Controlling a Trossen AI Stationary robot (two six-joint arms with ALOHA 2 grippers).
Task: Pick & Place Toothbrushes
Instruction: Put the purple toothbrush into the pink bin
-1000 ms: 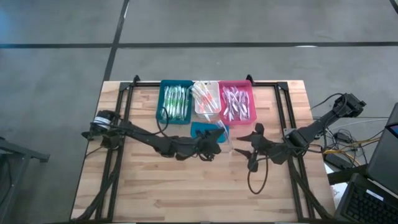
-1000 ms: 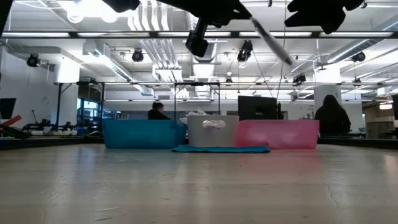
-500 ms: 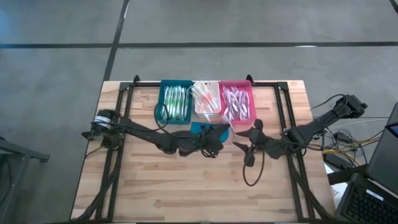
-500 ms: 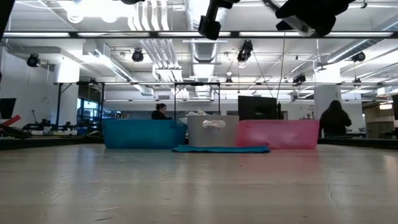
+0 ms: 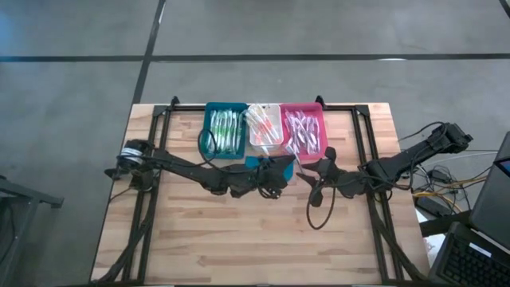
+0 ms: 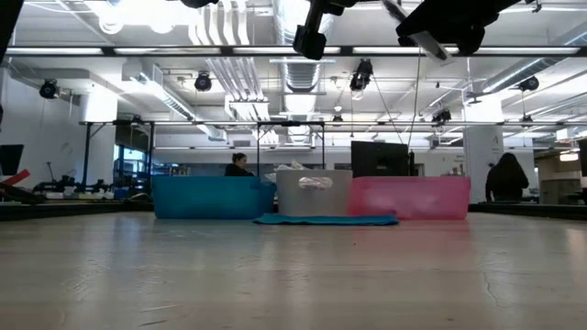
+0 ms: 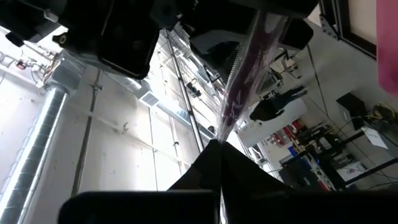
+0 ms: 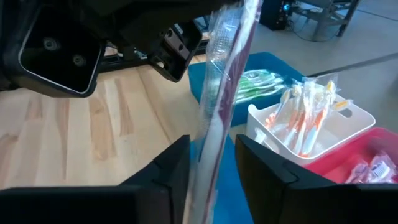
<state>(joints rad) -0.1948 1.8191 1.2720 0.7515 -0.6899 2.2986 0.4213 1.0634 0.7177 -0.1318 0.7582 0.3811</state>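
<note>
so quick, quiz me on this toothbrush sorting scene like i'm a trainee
1. True or false: the white plastic bin holds green-accented toothbrushes.
2. Which gripper is shut on the clear-wrapped pink toothbrush? A) left gripper B) right gripper C) neither
3. Counting the white one, how many bins form the row?

Key:
1. False; its toothbrushes have orange accents.
2. A; the left gripper pinches the wrapped end, while the right gripper has its fingers apart on either side of it.
3. Three: teal plastic bin, white, pink plastic bin.
</note>
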